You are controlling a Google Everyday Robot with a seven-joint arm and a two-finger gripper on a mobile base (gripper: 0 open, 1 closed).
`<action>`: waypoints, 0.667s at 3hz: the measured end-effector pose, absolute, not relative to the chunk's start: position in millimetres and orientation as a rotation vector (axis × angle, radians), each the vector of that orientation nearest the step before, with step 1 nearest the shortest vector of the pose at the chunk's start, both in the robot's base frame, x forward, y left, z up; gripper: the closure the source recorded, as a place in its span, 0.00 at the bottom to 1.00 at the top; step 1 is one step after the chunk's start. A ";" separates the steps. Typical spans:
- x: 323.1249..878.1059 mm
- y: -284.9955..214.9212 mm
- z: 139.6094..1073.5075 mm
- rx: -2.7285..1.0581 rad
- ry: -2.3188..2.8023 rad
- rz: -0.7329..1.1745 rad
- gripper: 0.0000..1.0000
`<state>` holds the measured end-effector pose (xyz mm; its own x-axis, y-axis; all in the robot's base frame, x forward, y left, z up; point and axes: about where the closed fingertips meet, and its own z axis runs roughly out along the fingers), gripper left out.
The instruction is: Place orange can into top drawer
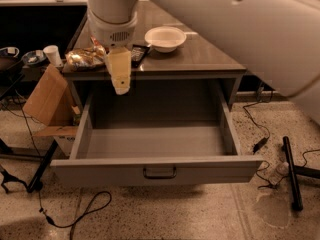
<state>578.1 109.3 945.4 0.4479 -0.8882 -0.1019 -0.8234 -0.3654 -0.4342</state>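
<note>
The white arm (240,29) cuts off the upper right. The top drawer (210,169) stands pulled out below the surface (200,59). The orange can (82,58) lies at the surface's left edge, partly hidden by the wrist. The pincer (120,79) hangs just beside it, over the drawer's back left; I cannot tell whether it is spread or pressed together.

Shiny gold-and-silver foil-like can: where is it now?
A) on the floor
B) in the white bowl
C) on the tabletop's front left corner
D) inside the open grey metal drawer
C: the shiny gold-and-silver foil-like can lies on the brown tabletop at its front left corner, beside the gripper, which hangs above the open grey metal drawer.
</note>
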 end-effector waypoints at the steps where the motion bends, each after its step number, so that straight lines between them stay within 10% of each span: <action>1: 609.5 157.2 923.5 -2.338 1.361 -0.174 0.00; 2: 637.5 193.4 903.8 -2.377 1.304 -0.186 0.00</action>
